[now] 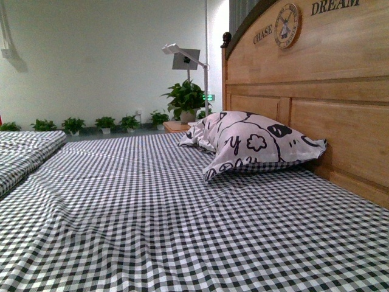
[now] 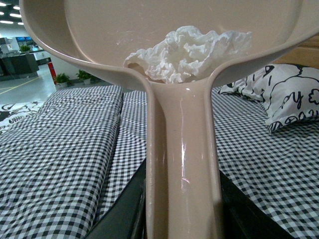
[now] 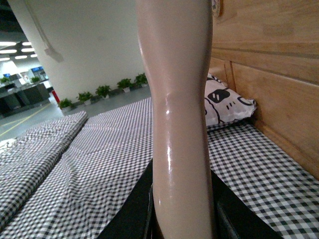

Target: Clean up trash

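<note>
The trash [image 2: 187, 52], a crumpled wad of white paper, lies inside the beige dustpan [image 2: 99, 30], just above where the pan meets its handle. My left gripper [image 2: 182, 219] is shut on the dustpan handle [image 2: 182, 149], holding the pan above the checked bed. In the right wrist view my right gripper [image 3: 182, 219] is shut on the beige brush handle [image 3: 177, 99], which rises out of the frame; its bristles are out of view. Neither arm shows in the front view.
A black-and-white checked sheet [image 1: 152, 213] covers the bed. A white pillow [image 1: 255, 146] with black cartoon prints leans on the wooden headboard [image 1: 328, 79] at the right. A folded quilt [image 1: 18, 152] lies left. Potted plants [image 1: 185, 97] and a lamp stand behind.
</note>
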You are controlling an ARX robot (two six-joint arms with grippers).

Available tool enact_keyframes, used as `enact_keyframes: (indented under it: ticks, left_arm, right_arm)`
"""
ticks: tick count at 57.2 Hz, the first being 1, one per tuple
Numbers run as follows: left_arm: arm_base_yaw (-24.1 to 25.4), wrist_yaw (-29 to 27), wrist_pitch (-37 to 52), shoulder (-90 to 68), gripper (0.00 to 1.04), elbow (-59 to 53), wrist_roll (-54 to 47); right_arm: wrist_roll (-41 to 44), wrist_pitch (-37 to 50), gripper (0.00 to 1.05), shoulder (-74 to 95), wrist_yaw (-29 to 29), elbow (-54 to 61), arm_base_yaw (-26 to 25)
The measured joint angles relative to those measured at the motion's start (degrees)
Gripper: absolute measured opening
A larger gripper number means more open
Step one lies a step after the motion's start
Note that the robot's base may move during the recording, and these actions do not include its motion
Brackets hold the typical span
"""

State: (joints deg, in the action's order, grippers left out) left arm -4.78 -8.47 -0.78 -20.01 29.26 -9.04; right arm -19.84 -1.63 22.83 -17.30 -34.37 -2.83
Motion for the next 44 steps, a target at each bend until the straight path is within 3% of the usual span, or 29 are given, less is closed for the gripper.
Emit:
enact_keyframes:
  ticks: [44]
  left_arm:
    - [0.0,0.0,0.0,0.0,0.27,0.0,0.2]
  right_arm:
    - [0.1,0.0,0.20,0.0,0.0,0.0,0.0]
